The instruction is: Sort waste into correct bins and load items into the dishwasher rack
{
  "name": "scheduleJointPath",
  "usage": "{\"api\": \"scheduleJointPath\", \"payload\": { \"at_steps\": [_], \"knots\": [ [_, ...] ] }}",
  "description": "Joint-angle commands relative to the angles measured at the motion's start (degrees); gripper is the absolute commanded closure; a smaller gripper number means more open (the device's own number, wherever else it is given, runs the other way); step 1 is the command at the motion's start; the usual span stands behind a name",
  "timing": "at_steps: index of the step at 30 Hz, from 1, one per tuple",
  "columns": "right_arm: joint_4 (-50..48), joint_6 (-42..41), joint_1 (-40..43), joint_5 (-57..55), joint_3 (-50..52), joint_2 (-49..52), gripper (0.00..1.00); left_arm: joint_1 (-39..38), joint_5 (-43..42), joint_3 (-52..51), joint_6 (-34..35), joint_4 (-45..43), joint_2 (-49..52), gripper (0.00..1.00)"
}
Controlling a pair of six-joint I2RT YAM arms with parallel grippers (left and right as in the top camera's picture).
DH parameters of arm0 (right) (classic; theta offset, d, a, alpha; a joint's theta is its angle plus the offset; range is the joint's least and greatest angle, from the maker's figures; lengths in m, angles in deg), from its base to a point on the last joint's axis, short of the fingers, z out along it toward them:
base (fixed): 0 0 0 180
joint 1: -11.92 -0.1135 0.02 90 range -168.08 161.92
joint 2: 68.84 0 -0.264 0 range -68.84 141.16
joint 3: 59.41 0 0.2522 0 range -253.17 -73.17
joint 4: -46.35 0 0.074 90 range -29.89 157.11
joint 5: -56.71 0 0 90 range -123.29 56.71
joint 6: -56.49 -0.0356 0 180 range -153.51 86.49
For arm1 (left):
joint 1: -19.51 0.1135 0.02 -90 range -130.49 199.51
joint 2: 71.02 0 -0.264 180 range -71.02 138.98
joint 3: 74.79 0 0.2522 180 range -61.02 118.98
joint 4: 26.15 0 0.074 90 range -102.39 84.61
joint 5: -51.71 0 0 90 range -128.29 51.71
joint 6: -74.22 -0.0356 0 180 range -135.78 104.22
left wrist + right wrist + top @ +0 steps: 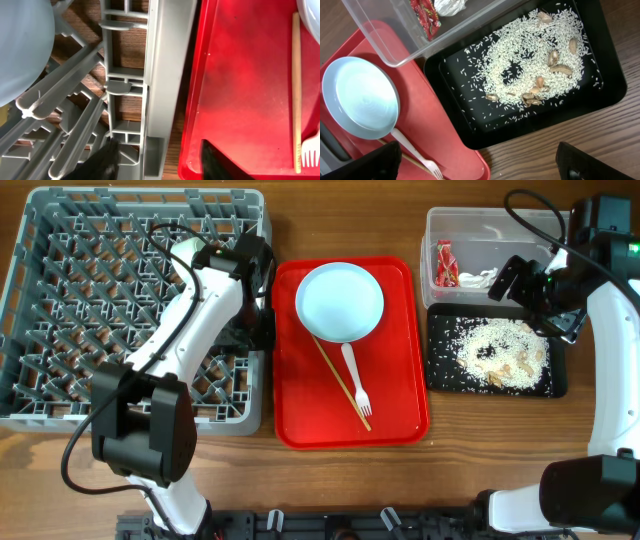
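The grey dishwasher rack [60,300] fills the left. My left gripper [262,330] is open and empty, its fingers [160,165] straddling the rack's right wall [165,75] and the red tray's edge. A pale blue-green dish [20,45] sits in the rack. A second one [340,300] lies on the red tray with the chopstick [343,385] and white fork [355,378]. My right gripper [540,295] is open and empty [477,165], high over the black tray [440,375] of rice [520,55]. The clear tub [440,225] holds the red wrapper [445,265] and tissue [478,278].
The red serving tray [300,420] lies between the rack and the bins. The black tray touches the tub's front side. Bare wooden table shows in front of the trays [560,135]. The white plate and yellow cup are partly in view in the rack.
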Motion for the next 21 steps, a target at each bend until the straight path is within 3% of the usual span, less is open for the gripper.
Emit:
{"api": "scheduleJointPath", "payload": {
  "at_steps": [1, 3, 4, 6, 9, 11, 15, 21],
  "knots": [
    [-0.1, 0.4, 0.0, 0.1, -0.6, -0.1, 0.00, -0.2, -0.3, 4.5, 1.2, 1.7, -2.3, 0.40],
    [-0.1, 0.4, 0.0, 0.1, -0.6, -0.1, 0.00, -0.3, -0.3, 7.7, 4.0, 1.6, -5.2, 0.35],
    [-0.1, 0.4, 0.0, 0.1, -0.6, -0.1, 0.00, -0.6, -1.0, 8.6, 5.6, 0.6, -6.9, 0.28],
    [-0.1, 0.4, 0.0, 0.1, -0.6, -0.1, 0.00, -1.5, -6.3, 8.7, 6.2, -2.6, -8.9, 0.00],
    [-0.1, 0.5, 0.0, 0.1, -0.6, -0.1, 0.00, -3.1, -19.3, 8.6, 6.2, -6.0, -8.7, 0.00],
    [0.0, 0.9, 0.0, 0.1, -0.6, -0.1, 0.01, -5.1, -20.6, 8.1, 6.3, -8.2, -8.3, 0.00],
    [0.1, 1.3, 0.0, 0.1, -0.6, -0.1, 0.00, -12.2, -5.9, 7.9, 22.0, -7.9, -5.7, 0.07],
    [0.6, 1.9, 0.0, 0.0, -0.6, -0.1, 0.00, -23.4, 6.3, 7.9, 36.3, -8.2, 0.0, 0.07]
  ]
}}
